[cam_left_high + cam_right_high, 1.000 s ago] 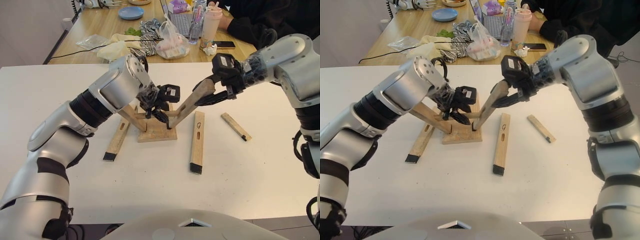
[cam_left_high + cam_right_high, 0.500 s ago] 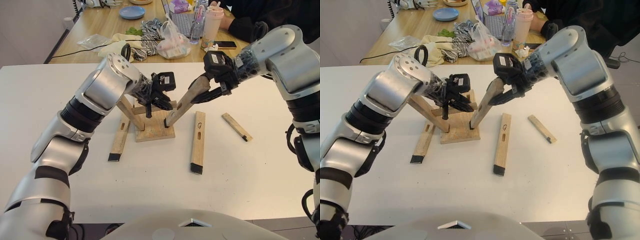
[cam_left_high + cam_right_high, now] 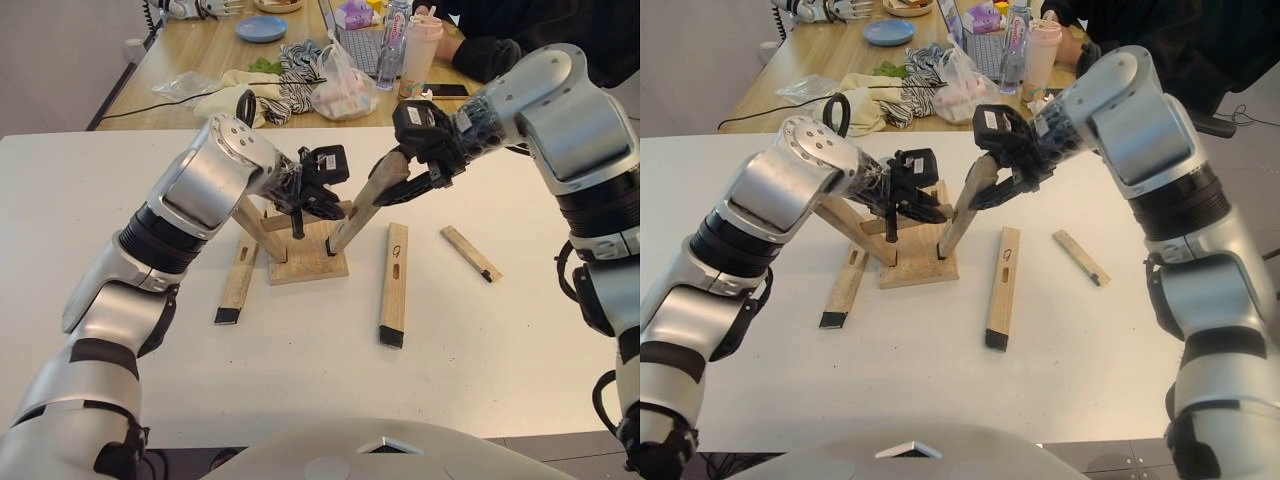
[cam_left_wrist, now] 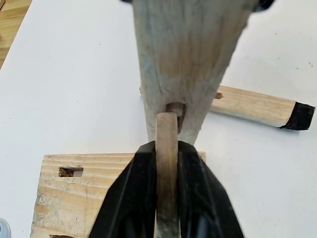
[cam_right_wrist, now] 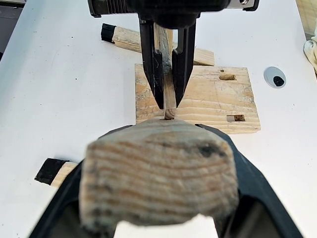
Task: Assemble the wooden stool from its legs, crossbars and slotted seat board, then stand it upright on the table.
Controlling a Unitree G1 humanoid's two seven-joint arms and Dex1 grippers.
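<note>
Closest to me on the white table (image 3: 300,380) lies a slotted leg (image 3: 394,283), its black-capped end toward me, well apart from both of my grippers. To its left, a second loose leg (image 3: 238,285) lies just beside the seat board (image 3: 312,268). Out to the right a short crossbar (image 3: 472,253) lies on its own.

The seat board sits flat at mid-table, with two open slots showing along one side. A leaning leg (image 3: 256,228) rises from it toward the left, its upper part hidden behind my left arm. My left gripper (image 4: 167,147) is pinched onto a flat crossbar (image 4: 167,130), whose tip meets a hole in the held leg (image 3: 356,214). My right gripper (image 3: 405,172) is clamped round the top of that leg, which slants down to the board. I cannot tell whether its foot sits in a slot.

Just behind the white table stands a wooden table (image 3: 170,50) carrying a blue plate (image 3: 262,26), a striped cloth (image 3: 296,66), a plastic bag (image 3: 343,88), a pink cup (image 3: 422,42) and a phone (image 3: 448,89).
</note>
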